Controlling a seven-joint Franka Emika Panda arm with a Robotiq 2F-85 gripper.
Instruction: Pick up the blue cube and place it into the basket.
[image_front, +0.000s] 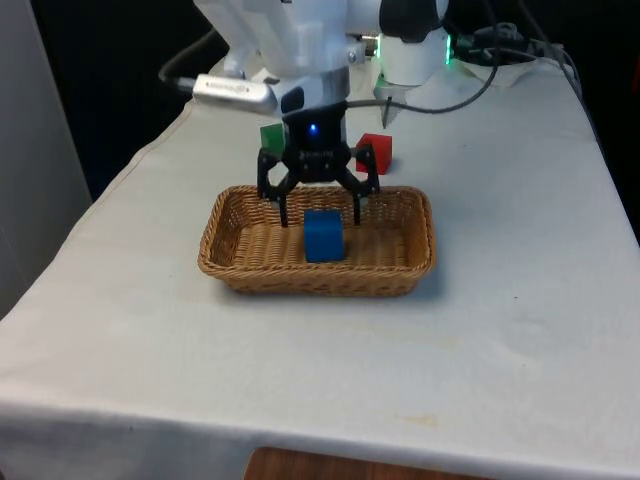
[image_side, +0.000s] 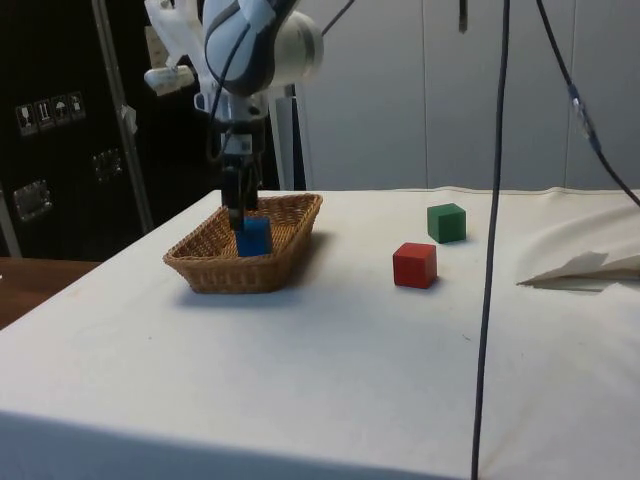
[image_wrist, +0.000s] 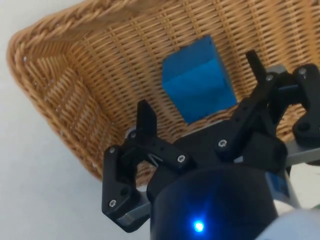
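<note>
Three cubes are on the scene, and the blue cube (image_front: 323, 236) is the one inside the basket (image_front: 222, 232), resting on the woven floor near the middle. In the wrist view the blue cube (image_wrist: 199, 79) lies flat on the wicker with nothing touching it. The gripper (image_front: 320, 212) hangs just above it, fingers spread wide and holding nothing; each fingertip stands clear of the cube's sides, one to the front view's left and one to its right. From the side, the gripper (image_side: 239, 212) reaches down inside the basket's (image_side: 198, 268) rim, and the blue cube (image_side: 254, 237) sits just beneath it; whether the fingertips are level with the cube's top or slightly above it is hard to judge from that angle.

On the cloth beyond the basket, a green cube (image_front: 270, 135) and a red cube (image_front: 378, 152) are partly hidden by the gripper in the front view. In the side view the red cube (image_side: 414, 265) sits near the basket and the green cube (image_side: 446, 222) a little past it, the two apart from each other.
</note>
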